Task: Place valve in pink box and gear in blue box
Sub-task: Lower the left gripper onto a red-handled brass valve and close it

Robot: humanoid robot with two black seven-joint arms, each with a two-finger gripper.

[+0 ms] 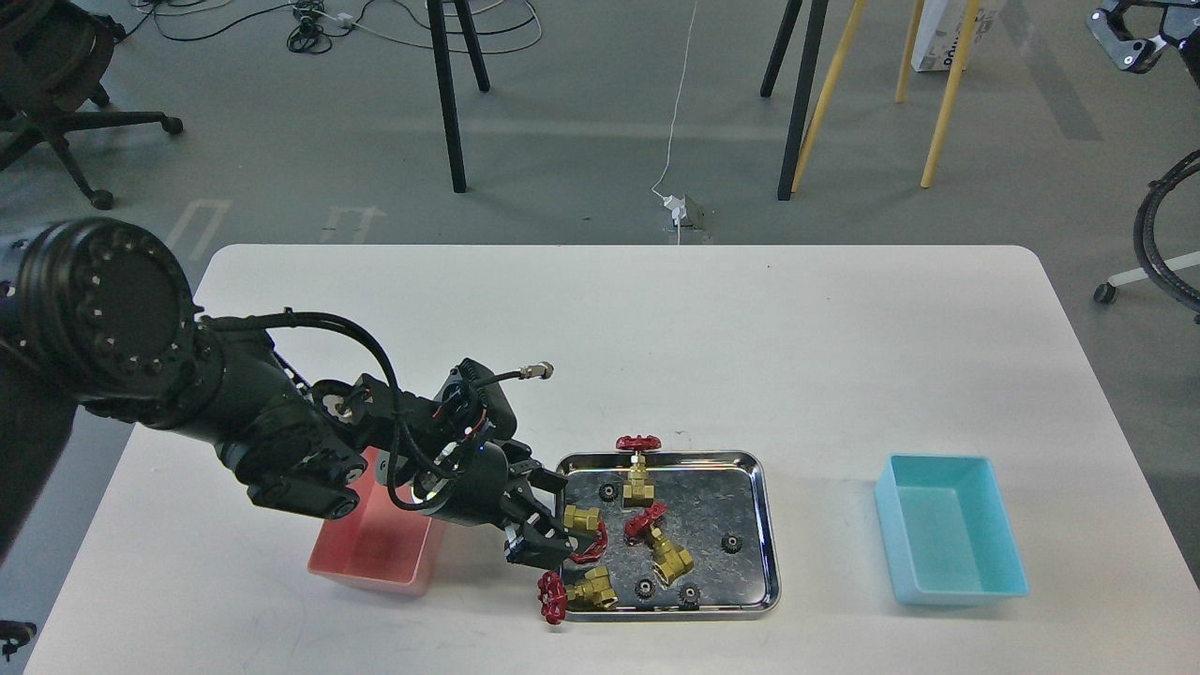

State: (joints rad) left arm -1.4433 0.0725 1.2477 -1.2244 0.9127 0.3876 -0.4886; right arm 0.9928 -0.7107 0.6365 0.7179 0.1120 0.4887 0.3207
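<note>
The left arm slants in across the pink box (375,553) to the tray's (764,525) left edge. Its gripper (555,516) stands spread, one finger on either side of a valve (585,521) lying just inside that edge, not visibly clamped. Gears (732,542) dot the tray; the blue box (952,539) sits well right of it.

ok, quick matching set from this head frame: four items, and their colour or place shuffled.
Items:
1. pink box
2. blue box
3. steel tray
4. left gripper

Descriptions:
A. at the tray's left edge, by a valve
B. far right on the table
C. partly hidden under the left arm
D. holds valves and black gears

Pairs: 1-C, 2-B, 3-D, 4-A
</note>
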